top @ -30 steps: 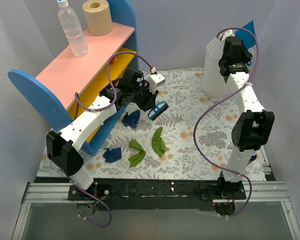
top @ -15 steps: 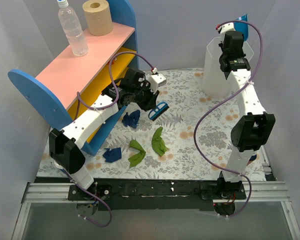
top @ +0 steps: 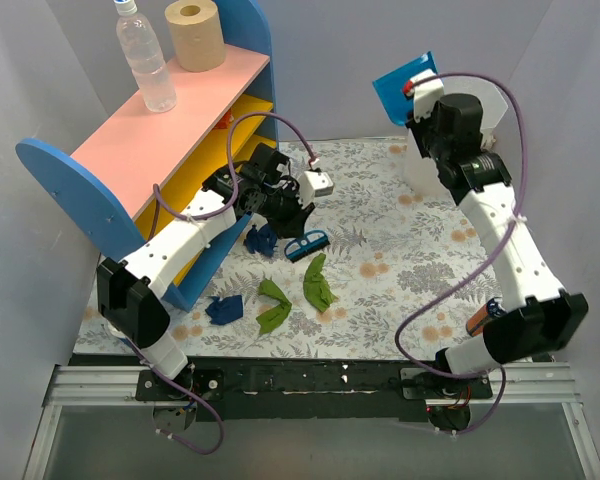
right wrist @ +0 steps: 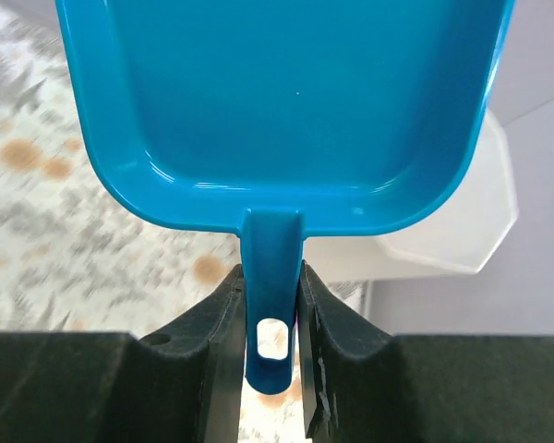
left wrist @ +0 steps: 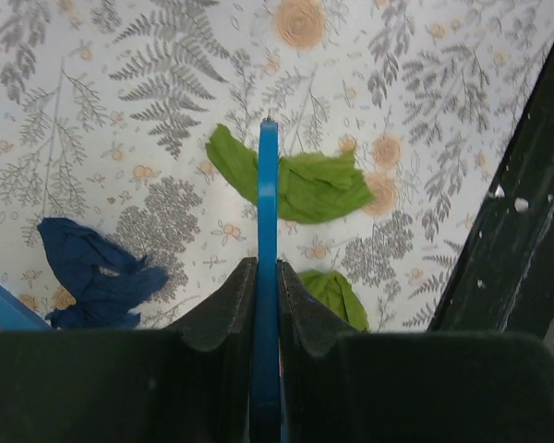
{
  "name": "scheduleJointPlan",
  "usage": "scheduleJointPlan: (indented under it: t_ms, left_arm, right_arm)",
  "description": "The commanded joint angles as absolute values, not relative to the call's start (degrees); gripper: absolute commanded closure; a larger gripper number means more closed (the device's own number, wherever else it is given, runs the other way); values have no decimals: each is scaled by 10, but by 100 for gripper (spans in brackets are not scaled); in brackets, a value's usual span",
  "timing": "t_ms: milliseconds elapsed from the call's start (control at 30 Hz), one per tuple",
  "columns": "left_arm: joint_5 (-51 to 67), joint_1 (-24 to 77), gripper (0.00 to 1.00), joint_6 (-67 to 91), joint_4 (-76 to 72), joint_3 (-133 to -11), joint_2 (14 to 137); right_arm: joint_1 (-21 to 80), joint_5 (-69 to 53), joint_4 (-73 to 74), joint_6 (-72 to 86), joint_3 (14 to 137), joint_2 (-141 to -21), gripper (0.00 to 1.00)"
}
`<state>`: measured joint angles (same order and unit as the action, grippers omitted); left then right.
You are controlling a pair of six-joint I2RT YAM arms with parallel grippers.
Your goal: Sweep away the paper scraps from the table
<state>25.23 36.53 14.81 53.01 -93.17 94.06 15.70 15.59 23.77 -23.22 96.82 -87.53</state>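
Blue plastic is pinched in both tools at this moment. My left tool (left wrist: 266, 269) is clamped on the small hand brush (left wrist: 269, 194), which the left wrist view shows edge-on as a thin blue blade running out from between the fingers (left wrist: 220, 318). From the top camera the brush head sits low over the middle of the table (top: 410, 250), with a navy scrap (top: 263, 238) just beside it on the left and a green scrap (top: 318, 283) just nearer to me. I cannot tell whether the bristles touch the cloth.

All the paper scraps I can see lie on the table's near-left part, in a loose group. A second green scrap (top: 273, 305) sits just left of the first and a little closer to the near edge. A second navy scrap (top: 223, 308) lies further left, by the foot of the pink-and-yellow shelf (top: 170, 130). In the left wrist view the brush blade crosses in front of one green piece, with another green piece and a navy one on either side of the tool.

My right tool (right wrist: 270, 277) is closed tight on the handle of the blue dustpan (right wrist: 286, 111), just above the handle's hanging hole. The pan is held up in the air over the far right of the table, well apart from the scraps, its hollow face turned to the wrist camera. A white bin (top: 492, 105) stands just behind it at the far right corner.

A clear bottle (top: 145, 55) and a roll of paper (top: 194, 33) stand on the shelf top.
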Motion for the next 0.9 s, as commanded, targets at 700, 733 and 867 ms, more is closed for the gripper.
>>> scheduleJointPlan:
  t_ms: [700,733,867]
  left_arm:
    - [266,391,100,-90,520,-696,883]
    - [269,392,100,-67,497,-701,907]
    - [258,397,100,-7,436,-746,962]
  right_arm:
    - [167,-132,546,-409,534,-615,99]
    - [166,-127,560,-410,530,-616,99]
    - [167,-97,577,-412,509,-613,99]
